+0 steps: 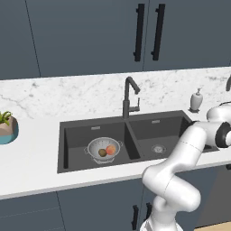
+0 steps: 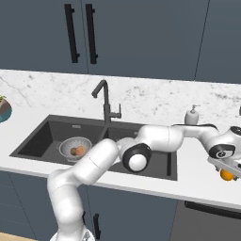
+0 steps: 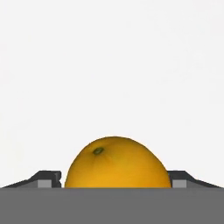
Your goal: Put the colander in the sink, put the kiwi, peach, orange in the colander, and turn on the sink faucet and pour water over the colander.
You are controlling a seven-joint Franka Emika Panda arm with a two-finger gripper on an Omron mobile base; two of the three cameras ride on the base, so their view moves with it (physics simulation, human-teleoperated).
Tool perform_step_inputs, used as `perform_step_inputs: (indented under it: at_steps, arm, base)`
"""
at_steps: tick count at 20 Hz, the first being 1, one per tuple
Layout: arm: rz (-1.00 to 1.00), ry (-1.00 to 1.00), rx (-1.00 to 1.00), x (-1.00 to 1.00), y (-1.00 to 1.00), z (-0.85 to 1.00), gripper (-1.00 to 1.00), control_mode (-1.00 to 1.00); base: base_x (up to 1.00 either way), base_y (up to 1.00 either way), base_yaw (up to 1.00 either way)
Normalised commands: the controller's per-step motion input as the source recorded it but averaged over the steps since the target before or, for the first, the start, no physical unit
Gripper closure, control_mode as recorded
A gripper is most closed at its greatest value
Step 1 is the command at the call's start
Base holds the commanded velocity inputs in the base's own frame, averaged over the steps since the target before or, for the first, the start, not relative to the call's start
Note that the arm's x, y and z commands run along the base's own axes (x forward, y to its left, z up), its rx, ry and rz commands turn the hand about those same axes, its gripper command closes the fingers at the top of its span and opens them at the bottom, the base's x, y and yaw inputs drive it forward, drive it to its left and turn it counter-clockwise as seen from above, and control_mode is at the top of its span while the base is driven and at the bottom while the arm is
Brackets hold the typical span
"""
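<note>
- The orange (image 3: 117,162) sits dead centre at the bottom of the hand view, straight ahead of the gripper (image 3: 114,180), one dark finger tip (image 3: 47,179) on each side of it.
- It's near round, so no long axis to line up with.
- Jaws are spread wide around the fruit; I can't tell whether the tips touch its skin yet.
- In the right base view, lower right, the orange rests on the white counter (image 2: 197,181) under the hand.
- Kiwi (image 1: 102,152) and peach (image 1: 110,150) lie in the colander (image 1: 95,146), in the sink (image 1: 72,135), left basin.

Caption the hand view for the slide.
Hand straddles the orange on the white counter, one fingertip on each side.
</note>
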Motion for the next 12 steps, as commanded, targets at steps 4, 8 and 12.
perform_step_inputs:
  at_steps: [4,8,12]
  arm:
    - [0.0,0.05,0.0,-0.01,0.0,-0.23,1.0,-1.0]
    - [0.0,0.07,0.04,-0.14,0.01,-0.14,1.0,-1.0]
    - [0.04,-0.04,0.08,-0.37,0.2,0.25,1.0,-1.0]
  base:
    - [0.0,0.0,0.0]
    - [0.0,0.0,0.0]
    - [0.0,0.0,0.0]
